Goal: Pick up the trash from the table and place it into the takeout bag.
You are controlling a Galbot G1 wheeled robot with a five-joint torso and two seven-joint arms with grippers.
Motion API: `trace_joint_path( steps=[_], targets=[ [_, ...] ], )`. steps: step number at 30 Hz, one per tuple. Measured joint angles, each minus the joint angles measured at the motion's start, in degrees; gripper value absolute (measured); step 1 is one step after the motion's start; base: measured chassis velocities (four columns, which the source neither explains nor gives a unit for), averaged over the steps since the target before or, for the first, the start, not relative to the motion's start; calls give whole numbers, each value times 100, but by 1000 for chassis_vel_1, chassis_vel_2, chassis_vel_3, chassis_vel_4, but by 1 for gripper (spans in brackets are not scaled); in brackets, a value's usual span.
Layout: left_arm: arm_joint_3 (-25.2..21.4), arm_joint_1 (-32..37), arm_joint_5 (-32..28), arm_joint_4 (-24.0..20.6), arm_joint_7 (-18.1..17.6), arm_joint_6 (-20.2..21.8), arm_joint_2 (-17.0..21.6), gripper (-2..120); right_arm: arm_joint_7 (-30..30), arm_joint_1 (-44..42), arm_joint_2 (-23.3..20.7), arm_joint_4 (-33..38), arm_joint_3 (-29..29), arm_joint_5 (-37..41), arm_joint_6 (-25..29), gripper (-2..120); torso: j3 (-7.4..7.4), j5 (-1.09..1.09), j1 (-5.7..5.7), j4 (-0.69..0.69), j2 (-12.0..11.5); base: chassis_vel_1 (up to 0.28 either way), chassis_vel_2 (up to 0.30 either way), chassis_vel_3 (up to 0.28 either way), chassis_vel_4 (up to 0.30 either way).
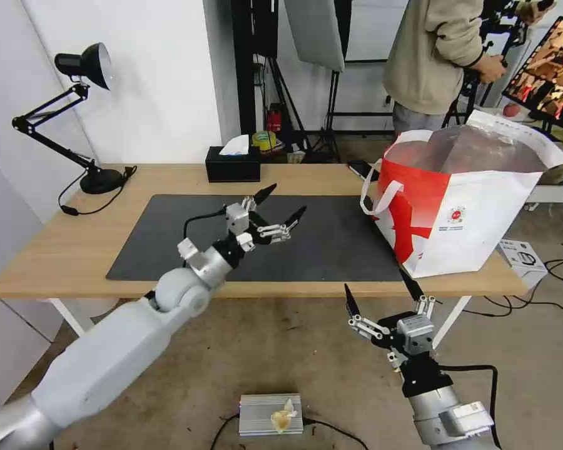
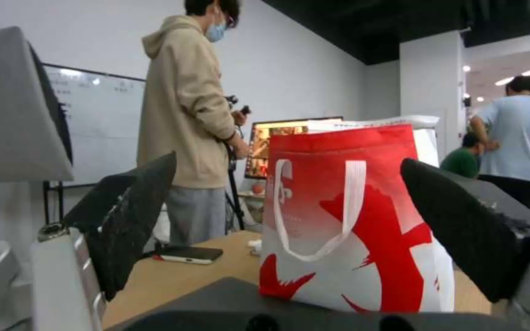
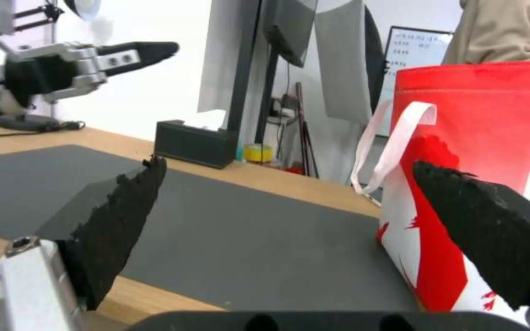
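The left tool [image 1: 280, 205] hovered spread and empty over the dark grey mat [image 1: 169, 244] on the tabletop [image 1: 56, 250]. The right tool [image 1: 381, 299] hung spread just off the near edge, beside the takeout bag [image 1: 463, 219] standing at the right end. No trash lay on the mat; judging by that, the clearing looked finished, leaving only withdrawal.

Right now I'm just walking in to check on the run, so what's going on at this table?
Neither arm is holding anything. The left claw hovers open above the dark mat on the table, pointing toward the takeout bag. The right claw is open too, low in front of the table's near edge. The bag stands open at the table's right end. No bowls or cup are visible on the tabletop; a black tissue box sits along the far edge.
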Motion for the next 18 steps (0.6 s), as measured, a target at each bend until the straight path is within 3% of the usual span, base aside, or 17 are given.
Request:
trace_joint_path(
  steps=[3,10,18],
  targets=[
    [-229,304,91,-151,-3,6,30,93,0,0,0,0,0,0,0,100,0,0,0,0,0,0,0,0,0],
    [-1253,1546,441,-661,0,24,-57,93,0,0,0,0,0,0,0,100,0,0,0,2,0,0,0,0,0],
    [-1669,2109,663,-848,17,-44,-215,93,0,0,0,0,0,0,0,100,0,1,0,0,0,0,0,0,0]
  ],
)
